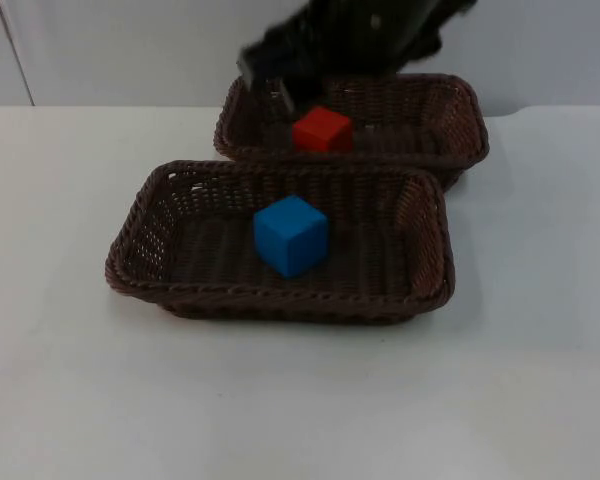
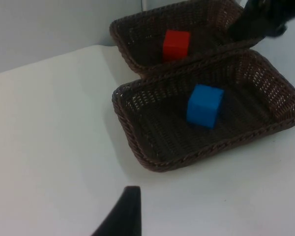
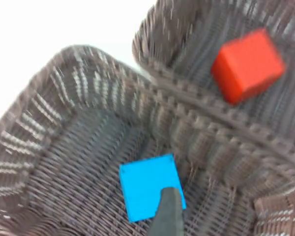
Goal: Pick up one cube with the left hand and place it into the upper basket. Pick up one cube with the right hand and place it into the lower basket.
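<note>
The blue cube point(image 1: 291, 235) sits in the lower basket point(image 1: 140, 235) near the surface's middle. The red cube point(image 1: 322, 130) sits in the upper basket point(image 1: 460, 110) behind it. Both jobs look done. I cannot tell if my grippers are open.

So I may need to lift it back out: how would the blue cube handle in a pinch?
The blue cube has flat, parallel faces, so it should grip squarely. It looks rigid and smooth, perhaps slightly slippery. Resting flat in the lower basket, it's unlikely to roll.
</note>
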Controlling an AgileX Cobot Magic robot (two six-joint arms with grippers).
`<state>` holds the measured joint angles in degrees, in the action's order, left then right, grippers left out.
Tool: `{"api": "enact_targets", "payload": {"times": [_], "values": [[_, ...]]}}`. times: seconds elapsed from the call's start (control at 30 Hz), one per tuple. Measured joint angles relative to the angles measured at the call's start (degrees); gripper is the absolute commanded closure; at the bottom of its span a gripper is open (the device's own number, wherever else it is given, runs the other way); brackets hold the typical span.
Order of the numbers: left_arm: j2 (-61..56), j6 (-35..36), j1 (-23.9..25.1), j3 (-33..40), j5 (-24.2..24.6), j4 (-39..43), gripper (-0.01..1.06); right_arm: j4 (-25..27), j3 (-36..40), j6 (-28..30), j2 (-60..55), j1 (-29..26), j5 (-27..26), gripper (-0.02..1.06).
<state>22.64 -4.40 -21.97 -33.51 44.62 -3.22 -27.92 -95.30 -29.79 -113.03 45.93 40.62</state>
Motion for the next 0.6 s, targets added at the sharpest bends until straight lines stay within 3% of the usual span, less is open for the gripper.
{"api": "enact_targets", "payload": {"times": [0.27,0.6], "values": [[0.0,0.0,0.0,0.0,0.0,0.2,0.00,1.0,0.0,3.6,8.4,3.4,3.7,0.38],[0.0,0.0,0.0,0.0,0.0,0.3,0.00,1.7,0.0,4.3,11.2,7.7,5.8,0.38]]}}
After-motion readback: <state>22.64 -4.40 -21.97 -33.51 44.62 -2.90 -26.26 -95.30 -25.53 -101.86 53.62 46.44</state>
